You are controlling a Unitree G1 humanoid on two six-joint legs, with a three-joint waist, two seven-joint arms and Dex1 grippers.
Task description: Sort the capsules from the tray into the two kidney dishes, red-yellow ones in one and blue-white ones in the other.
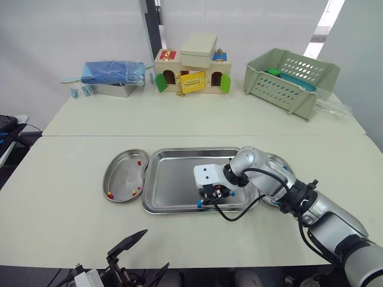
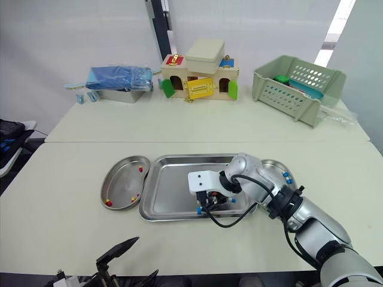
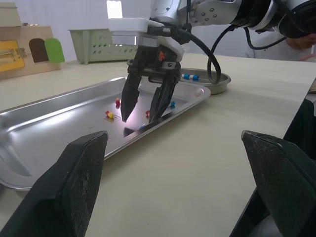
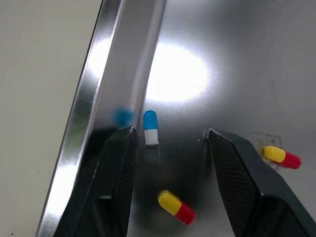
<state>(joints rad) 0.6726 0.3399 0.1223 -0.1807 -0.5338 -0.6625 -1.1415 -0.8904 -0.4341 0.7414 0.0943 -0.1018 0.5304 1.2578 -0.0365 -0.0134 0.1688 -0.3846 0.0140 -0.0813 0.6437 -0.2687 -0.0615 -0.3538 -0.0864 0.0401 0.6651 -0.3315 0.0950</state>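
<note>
As we are holding the right gripper (image 4: 170, 136) over the tray (image 1: 173, 179), its spread fingers (image 4: 118, 173) are flanking a blue-white capsule (image 4: 150, 127) by the near rim. Our left gripper (image 1: 143, 257) is hovering, fingers spread.

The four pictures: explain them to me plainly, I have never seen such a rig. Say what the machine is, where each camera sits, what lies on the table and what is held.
This is a humanoid robot with two arms, each ending in a two-fingered gripper. Two pictures come from cameras in its head, looking down at a table. The other two come from cameras on its wrists. On the table lie a steel tray and two kidney dishes: the left dish holds red-yellow capsules, the right dish blue-white capsules. The right gripper is open, low over the tray, with a blue-white capsule between its fingers. The left gripper hangs open at the table's near edge. Nothing is held.
</note>
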